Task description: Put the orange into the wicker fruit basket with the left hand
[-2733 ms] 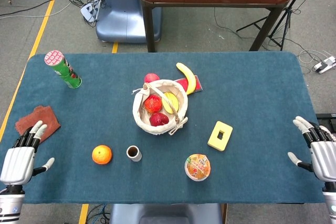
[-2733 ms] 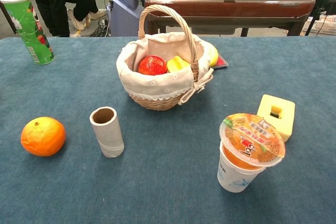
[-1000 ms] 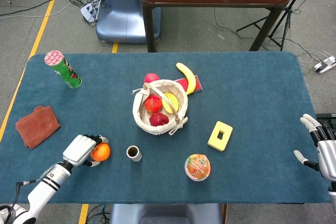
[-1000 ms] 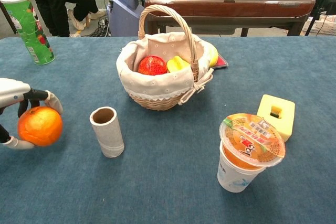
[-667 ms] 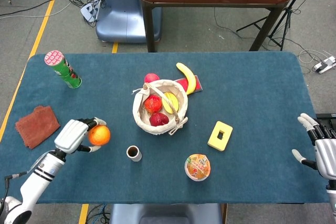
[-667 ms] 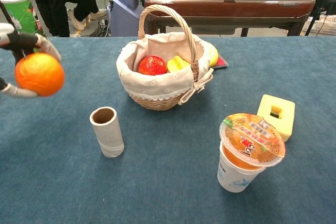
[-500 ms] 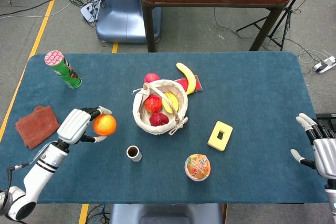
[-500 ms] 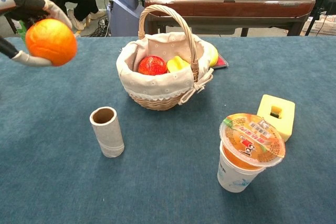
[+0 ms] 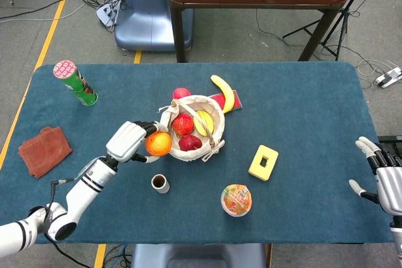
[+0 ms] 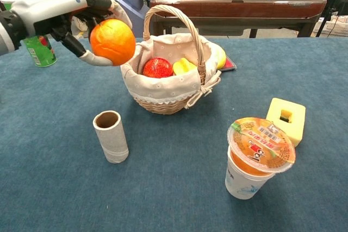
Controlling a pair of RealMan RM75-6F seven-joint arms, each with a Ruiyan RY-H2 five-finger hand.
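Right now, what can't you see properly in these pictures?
- Right hand: head view only, cut by the frame edge; absent from chest view.
- Wicker fruit basket bottom: hidden by its cloth lining and fruit.
- Orange far side: covered by the left hand.
- Chip can: partly behind that arm.

Blue-covered table (image 9: 301,92). Green can (image 9: 75,82) at 10 o'clock, rust cloth (image 9: 44,150) at 9. Cardboard tube (image 10: 111,136) and sealed cup (image 10: 255,157) at 6. Yellow block (image 9: 263,162) at 4. Banana (image 9: 223,92) at 12.
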